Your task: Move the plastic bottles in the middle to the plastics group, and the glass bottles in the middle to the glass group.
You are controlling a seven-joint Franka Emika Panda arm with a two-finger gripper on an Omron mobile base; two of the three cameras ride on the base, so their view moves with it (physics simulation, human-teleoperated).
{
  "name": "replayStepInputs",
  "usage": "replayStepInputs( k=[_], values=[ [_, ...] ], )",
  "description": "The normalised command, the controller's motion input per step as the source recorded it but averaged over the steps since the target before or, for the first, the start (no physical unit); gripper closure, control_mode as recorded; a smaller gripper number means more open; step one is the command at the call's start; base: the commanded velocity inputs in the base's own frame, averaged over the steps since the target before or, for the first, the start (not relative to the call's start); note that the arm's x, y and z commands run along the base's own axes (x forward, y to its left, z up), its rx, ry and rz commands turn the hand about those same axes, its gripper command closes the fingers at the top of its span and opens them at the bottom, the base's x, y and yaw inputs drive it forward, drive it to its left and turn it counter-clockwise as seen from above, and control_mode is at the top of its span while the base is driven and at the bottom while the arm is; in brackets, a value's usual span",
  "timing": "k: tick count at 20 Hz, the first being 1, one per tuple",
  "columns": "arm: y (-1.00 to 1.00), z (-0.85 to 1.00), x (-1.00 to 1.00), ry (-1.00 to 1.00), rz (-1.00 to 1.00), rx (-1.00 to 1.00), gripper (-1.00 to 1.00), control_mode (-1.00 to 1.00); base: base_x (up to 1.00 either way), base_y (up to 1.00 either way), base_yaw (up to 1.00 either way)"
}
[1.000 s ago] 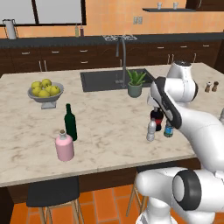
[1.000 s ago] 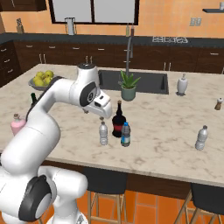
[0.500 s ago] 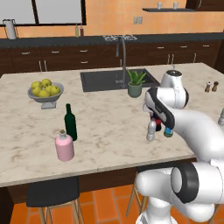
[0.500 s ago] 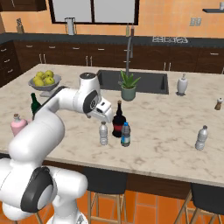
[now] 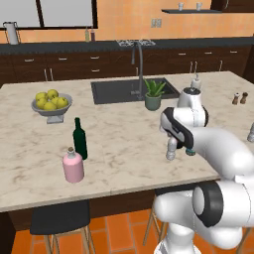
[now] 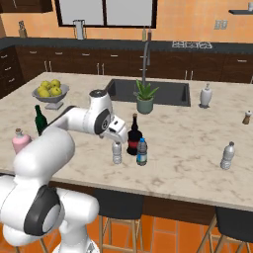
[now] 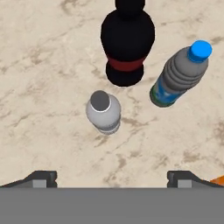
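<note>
Above the grey bottle on the table, pincer fingers apart, nothing held. Approach step. Next: descend centred, clear of the black bottle.

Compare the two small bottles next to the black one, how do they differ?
The grey bottle has a grey cap and no label; the blue bottle has a bright blue cap and a blue label. In the right base view the grey bottle stands slightly shorter. Both are ribbed, upright on the counter and shorter than the black bottle.
</note>
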Motion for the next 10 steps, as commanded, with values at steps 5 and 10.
replayStepInputs(
  k=[5, 10],
  values=[
    [0.0, -0.37, 0.09, 0.01, 0.01, 0.0, -1.0, -1.0, 0.0, 0.0, 0.0],
    [0.0, -0.06, 0.28, 0.07, 0.01, -0.01, -1.0, -1.0, 0.0, 0.0, 0.0]
  ],
)
